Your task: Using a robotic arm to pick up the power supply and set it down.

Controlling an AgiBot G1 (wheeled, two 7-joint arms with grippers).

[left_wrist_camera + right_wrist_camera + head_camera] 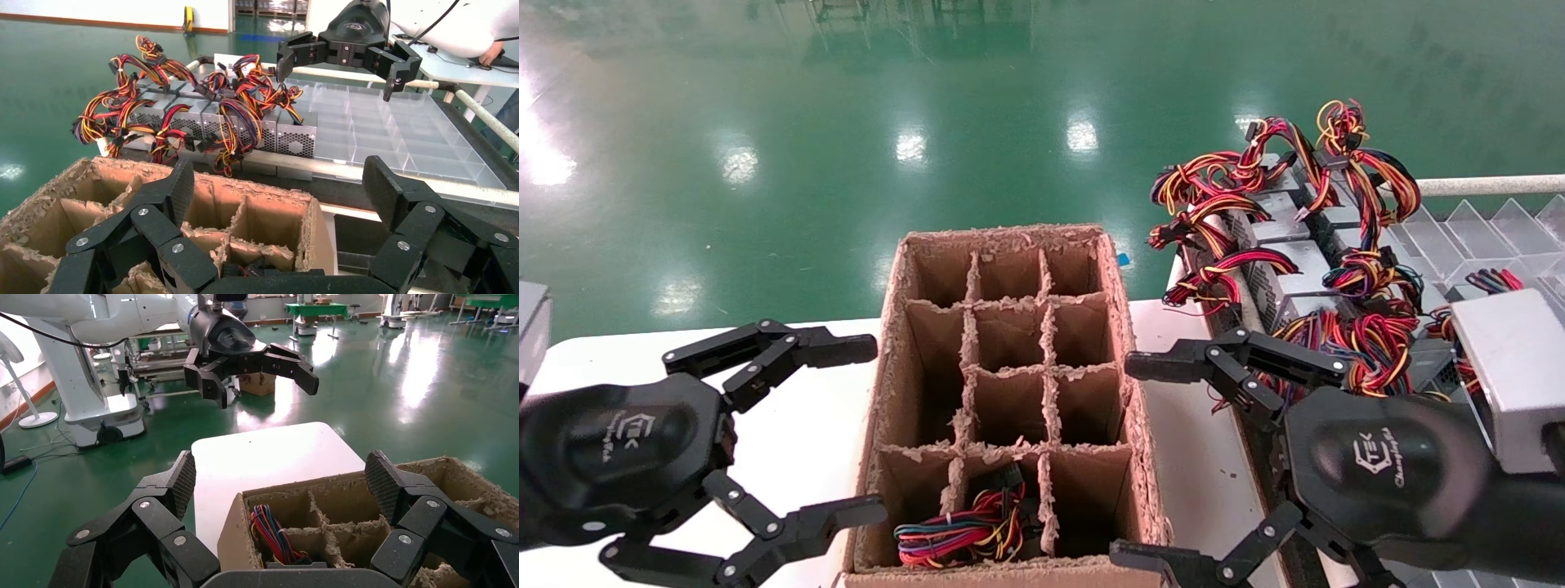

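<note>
The power supply (964,531) sits down in the near middle cell of a divided cardboard box (891,343); only its tied bundle of red, yellow, blue and green wires (272,533) shows above the dividers. My left gripper (866,429) hovers open just left of the box, level with its near cells, holding nothing. On the box's right side my right gripper (1130,459) is also open and holds nothing. The left wrist view looks across the box between that gripper's (281,184) spread fingers. The right wrist view has its gripper (283,478) spread over the box's near corner.
A row of similar grey units (1287,269) with red, yellow and orange wires lies on the right, beside a clear compartment tray (1483,229). Another grey unit (1508,367) sits close by my right wrist. The box stands on a white table (797,425), with green floor beyond.
</note>
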